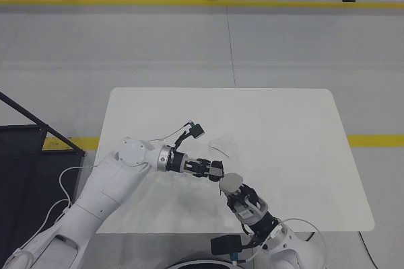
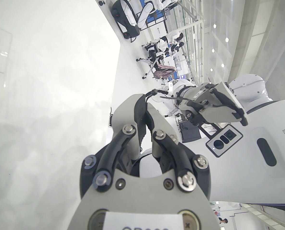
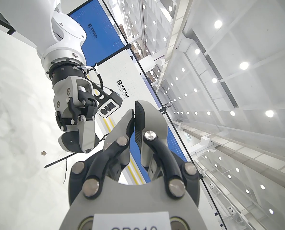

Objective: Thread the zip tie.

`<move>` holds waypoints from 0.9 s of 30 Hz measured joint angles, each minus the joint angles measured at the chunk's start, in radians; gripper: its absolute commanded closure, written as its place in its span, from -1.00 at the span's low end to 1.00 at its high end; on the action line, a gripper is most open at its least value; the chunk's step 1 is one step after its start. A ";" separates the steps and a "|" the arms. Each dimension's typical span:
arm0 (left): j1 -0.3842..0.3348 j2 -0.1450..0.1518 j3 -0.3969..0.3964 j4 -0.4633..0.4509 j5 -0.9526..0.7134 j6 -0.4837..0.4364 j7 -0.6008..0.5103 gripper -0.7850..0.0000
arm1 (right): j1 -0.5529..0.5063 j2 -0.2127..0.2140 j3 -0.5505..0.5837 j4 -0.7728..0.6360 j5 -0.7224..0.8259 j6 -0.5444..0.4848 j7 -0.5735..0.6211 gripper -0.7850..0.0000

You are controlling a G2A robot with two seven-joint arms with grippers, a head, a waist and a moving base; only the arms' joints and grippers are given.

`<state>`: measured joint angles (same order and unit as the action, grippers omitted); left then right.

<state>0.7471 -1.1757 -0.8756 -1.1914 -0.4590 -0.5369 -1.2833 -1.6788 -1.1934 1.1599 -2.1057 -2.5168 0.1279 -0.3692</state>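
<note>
Presently we note both arms raised above the bench (image 1: 289, 121), their tips facing one another at close range. Left tool (image 2: 145, 101): fingers pressed together, pinching the zip tie (image 2: 173, 99) near its head, which pokes out just beyond the fingertips. From that grip the thin black strap runs straight across the short gap to the right tool (image 3: 134, 111), off to the right of the left one in the left wrist view. Right tool: fingers also drawn together at the tips, with a small dark piece of the strap caught between the pads; we read this as a pinch on the zip tie. In the right wrist view a further length of strap sticks out from under the left tool's fingertips, slanting down toward the bench surface with its free end hanging clear. We cannot tell whether the strap forms a loop between the two grips. The two tools are near each other but not touching. Beyond the left tool's tip, farther out on the bench, a clear sheet (image 1: 223, 142) lies flat.
</note>
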 measured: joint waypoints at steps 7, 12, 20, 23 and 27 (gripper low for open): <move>0.000 0.000 0.000 0.000 0.000 0.000 0.000 1.00 | 0.002 0.000 -0.002 0.001 -0.004 0.004 0.018 1.00; 0.000 0.000 0.000 0.000 0.000 0.000 0.000 1.00 | 0.003 0.000 -0.001 0.002 0.001 0.005 0.017 1.00; 0.000 0.000 0.000 0.000 0.000 0.000 0.000 1.00 | 0.007 0.001 -0.002 0.005 -0.002 -0.002 0.024 1.00; 0.000 0.000 0.000 0.000 0.000 0.000 0.000 1.00 | 0.011 0.001 -0.003 0.007 -0.011 -0.009 0.034 1.00; 0.000 0.000 0.000 0.000 0.000 0.000 0.000 1.00 | 0.016 0.001 -0.009 0.007 -0.030 -0.024 0.041 1.00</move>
<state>0.7471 -1.1757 -0.8756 -1.1913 -0.4590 -0.5368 -1.2833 -1.6629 -1.1925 1.1505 -2.0984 -2.5468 0.1041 -0.3278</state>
